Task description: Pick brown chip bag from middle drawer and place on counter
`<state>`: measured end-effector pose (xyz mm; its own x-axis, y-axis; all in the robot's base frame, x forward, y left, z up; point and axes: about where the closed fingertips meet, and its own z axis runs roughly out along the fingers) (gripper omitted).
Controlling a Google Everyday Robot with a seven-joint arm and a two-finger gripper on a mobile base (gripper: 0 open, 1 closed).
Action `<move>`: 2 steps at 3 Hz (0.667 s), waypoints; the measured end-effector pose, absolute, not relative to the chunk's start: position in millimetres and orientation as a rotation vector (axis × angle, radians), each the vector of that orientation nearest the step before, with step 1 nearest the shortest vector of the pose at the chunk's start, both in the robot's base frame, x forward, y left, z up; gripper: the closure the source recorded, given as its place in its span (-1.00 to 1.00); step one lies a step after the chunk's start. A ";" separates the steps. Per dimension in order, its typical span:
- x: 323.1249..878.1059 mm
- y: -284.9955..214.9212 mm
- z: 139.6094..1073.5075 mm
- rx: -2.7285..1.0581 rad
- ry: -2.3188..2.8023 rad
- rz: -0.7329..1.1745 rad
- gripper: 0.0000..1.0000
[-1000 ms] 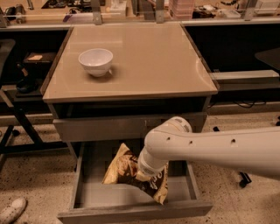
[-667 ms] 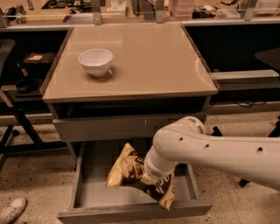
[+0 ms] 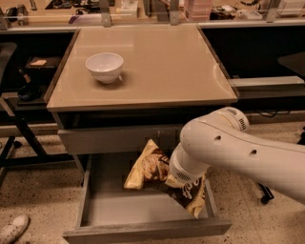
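The brown chip bag [image 3: 151,167] is held up over the open middle drawer [image 3: 143,209], tilted, with one pale yellow end at the left and the other at the lower right. My gripper [image 3: 175,179] is at the bag's middle, at the end of the white arm [image 3: 228,147] that reaches in from the right. The wrist hides it. The beige counter [image 3: 157,66] lies above the drawer.
A white bowl [image 3: 104,66] stands on the counter's left rear part. A closed grey drawer front [image 3: 114,139] sits just above the open drawer. A cluttered bench [image 3: 143,9] runs behind. A shoe [image 3: 12,228] is on the floor at lower left.
The arm and wrist have shifted right and a little up. The chip bag has moved with them, up and to the right over the drawer.
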<state>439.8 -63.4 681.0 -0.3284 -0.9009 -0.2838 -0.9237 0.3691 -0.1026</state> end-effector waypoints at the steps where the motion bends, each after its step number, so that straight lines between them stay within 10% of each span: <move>1: 439.8 -63.4 681.0 -1.612 2.342 0.111 1.00; 2: 445.1 -76.8 711.8 -1.577 2.345 0.084 1.00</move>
